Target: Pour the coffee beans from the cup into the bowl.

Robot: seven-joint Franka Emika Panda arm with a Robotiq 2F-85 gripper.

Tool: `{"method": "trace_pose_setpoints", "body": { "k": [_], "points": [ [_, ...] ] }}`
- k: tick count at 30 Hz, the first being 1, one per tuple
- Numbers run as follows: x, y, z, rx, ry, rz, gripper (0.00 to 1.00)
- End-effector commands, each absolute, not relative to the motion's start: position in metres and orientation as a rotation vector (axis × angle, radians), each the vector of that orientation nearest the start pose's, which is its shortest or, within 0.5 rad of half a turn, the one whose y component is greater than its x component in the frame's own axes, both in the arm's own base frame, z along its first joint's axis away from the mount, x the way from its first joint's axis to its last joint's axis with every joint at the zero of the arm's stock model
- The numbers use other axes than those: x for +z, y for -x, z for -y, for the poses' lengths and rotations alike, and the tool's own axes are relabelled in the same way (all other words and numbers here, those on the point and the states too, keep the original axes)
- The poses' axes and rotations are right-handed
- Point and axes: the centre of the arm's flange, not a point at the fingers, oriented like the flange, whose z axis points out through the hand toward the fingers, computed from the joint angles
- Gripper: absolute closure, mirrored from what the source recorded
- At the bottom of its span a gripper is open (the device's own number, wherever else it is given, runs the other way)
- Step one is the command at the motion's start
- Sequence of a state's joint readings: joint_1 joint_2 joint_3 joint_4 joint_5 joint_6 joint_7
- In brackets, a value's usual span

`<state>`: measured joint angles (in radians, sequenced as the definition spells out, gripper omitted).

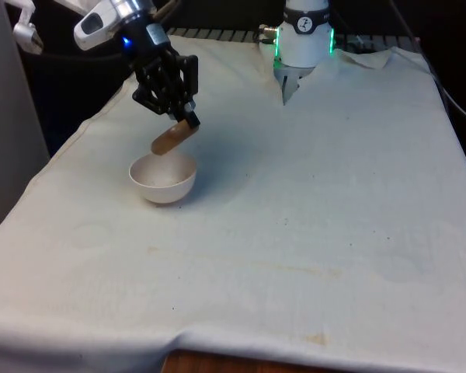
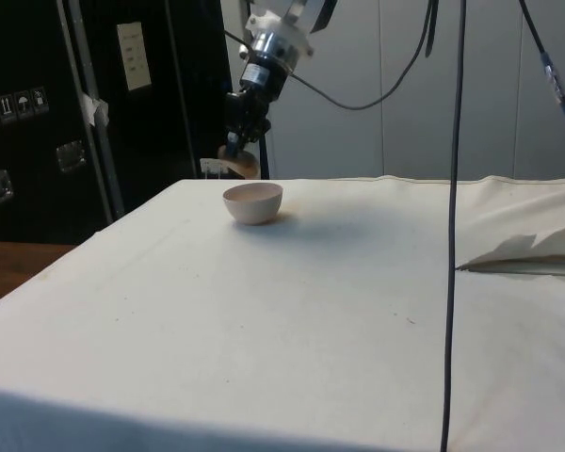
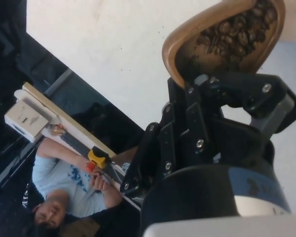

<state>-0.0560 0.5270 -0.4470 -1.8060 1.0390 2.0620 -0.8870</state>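
The gripper (image 1: 188, 118) is clamped on the rim of the light, rigid brown cup (image 1: 173, 139), tilted above the white bowl (image 1: 163, 179) at ten o'clock on the worktop (image 1: 311, 217), coffee beans (image 3: 237, 32) loose and likely to scatter.

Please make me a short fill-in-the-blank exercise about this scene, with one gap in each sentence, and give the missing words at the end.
1. The gripper holds a brown cup tilted above the ____.
2. The cup still has coffee ____ inside it.
3. The bowl stands on a ____ cloth.
4. In the wrist view, a person holds a ____ and red object.

Missing words: bowl; beans; white; yellow
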Motion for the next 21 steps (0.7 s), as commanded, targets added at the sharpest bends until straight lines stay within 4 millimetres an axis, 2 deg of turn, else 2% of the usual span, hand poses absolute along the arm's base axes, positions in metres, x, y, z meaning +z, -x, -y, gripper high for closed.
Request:
{"method": "trace_pose_setpoints", "body": {
  "k": [1,21],
  "points": [
    [0.2702,-0.5931,0.25,-0.374,2.509,-0.236,0.99],
    [0.2705,-0.5931,0.259,-0.359,2.43,-0.255,0.99]
  ]
}}
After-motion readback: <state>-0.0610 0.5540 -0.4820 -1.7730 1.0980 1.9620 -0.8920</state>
